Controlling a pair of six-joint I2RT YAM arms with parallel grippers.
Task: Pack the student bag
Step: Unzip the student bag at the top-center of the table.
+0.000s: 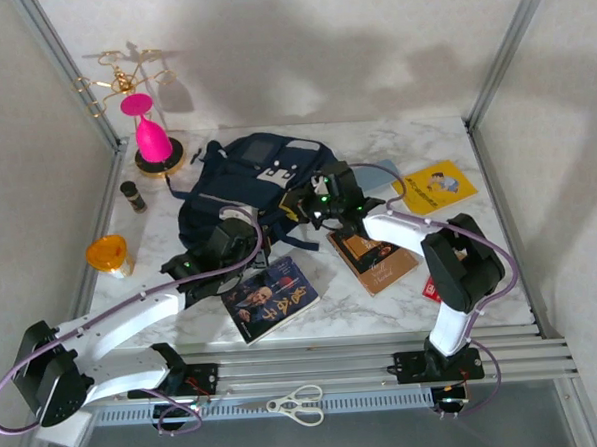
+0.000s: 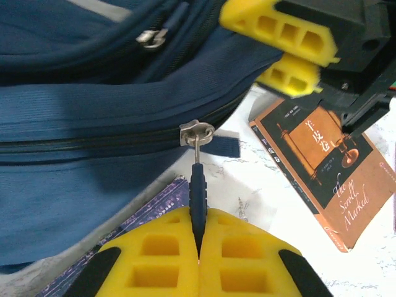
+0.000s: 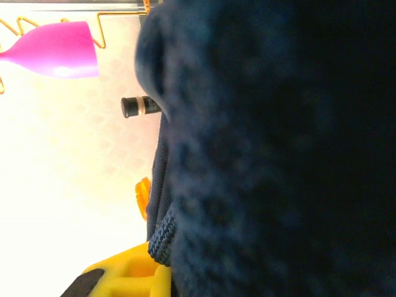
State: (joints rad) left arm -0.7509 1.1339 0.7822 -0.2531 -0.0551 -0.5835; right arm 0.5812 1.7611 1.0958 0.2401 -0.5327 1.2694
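Observation:
The student bag [image 1: 248, 176], a navy-blue backpack, lies at the middle back of the table. My left gripper [image 1: 252, 248] sits at its near edge. In the left wrist view my left gripper [image 2: 198, 218] is shut on the dark blue zipper pull [image 2: 197, 192], which hangs from the metal slider [image 2: 196, 133] on the bag's closed zip. My right gripper [image 1: 298, 205] is at the bag's right edge, and its yellow fingers [image 2: 289, 75] stand close together on the fabric. In the right wrist view, blue bag cloth [image 3: 272, 154] lies against one yellow finger [image 3: 124, 275].
A purple book [image 1: 270, 298] lies under my left gripper, a brown book [image 1: 373, 257] right of it and a yellow book [image 1: 435, 186] at the back right. An orange cup [image 1: 110, 255], a dark bottle [image 1: 133, 196] and a pink goblet on a gold stand [image 1: 152, 141] are on the left. Scissors [image 1: 296, 404] rest on the front rail.

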